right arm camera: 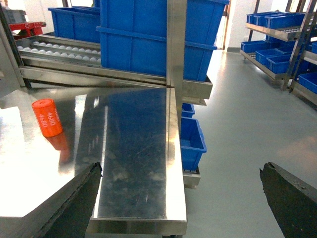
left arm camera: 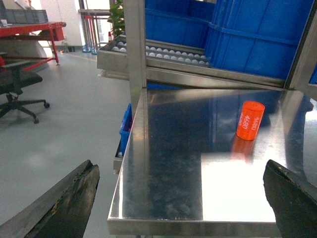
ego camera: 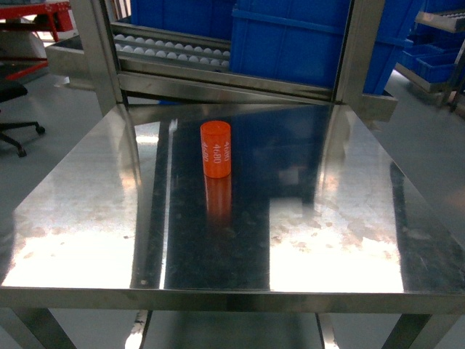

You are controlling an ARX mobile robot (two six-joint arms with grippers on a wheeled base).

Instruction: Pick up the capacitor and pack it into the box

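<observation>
Where the stainless-steel table fills most of the head view, its polished top mirrors everything around it, and a roller conveyor rack runs along its far edge. Behind that far edge, on the rack, stand large blue plastic bins, with more blue bins on the floor beside the table's right side in the right wrist view. Off the table's left side, a black office chair stands on the grey floor.

The capacitor, an orange cylinder printed with white "4680", stands upright on the table, toward its far half and slightly left of centre, with its orange reflection stretching toward the near edge. Nothing touches it.

The left gripper hangs off the table's near left corner with its dark, worn fingers spread wide apart and nothing between them. The right gripper hangs off the table's near right corner, its fingers likewise spread wide and holding nothing. Both grippers are well apart from the capacitor. Neither arm appears in the head view.
</observation>
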